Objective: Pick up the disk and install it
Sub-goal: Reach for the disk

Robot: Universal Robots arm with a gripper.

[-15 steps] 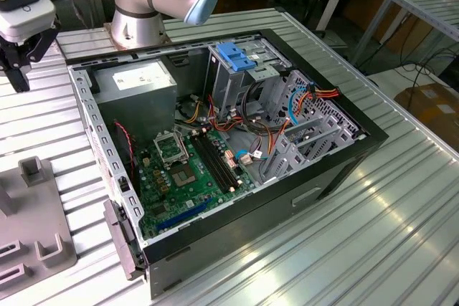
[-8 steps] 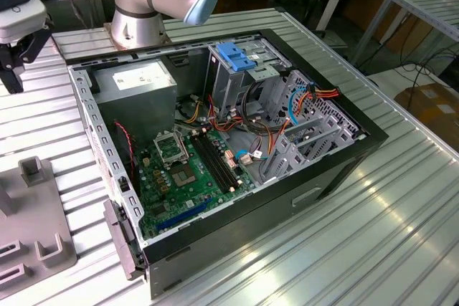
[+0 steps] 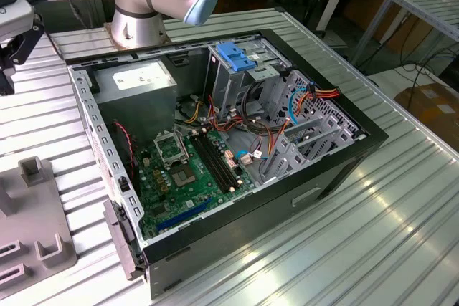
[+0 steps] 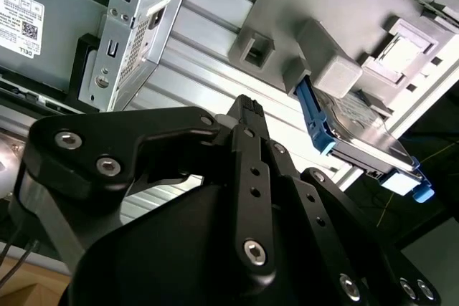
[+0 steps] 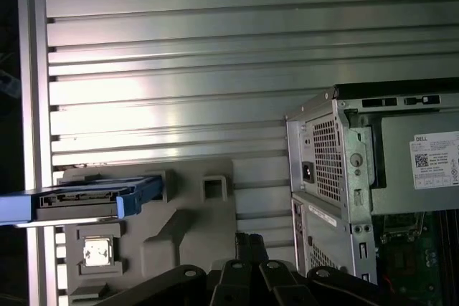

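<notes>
The disk (image 4: 362,137) stands on edge in the grey holder (image 4: 337,69), long axis upright, with the gripper (image 4: 247,105) apart, seemingly closed empty.

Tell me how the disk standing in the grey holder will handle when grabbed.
The disk looks like a rigid metal slab, so it probably won't flex and is likely heavy for its size. Its smooth metal faces may be slippery. Standing on edge in the grey holder, it could tip if nudged sideways.
</notes>
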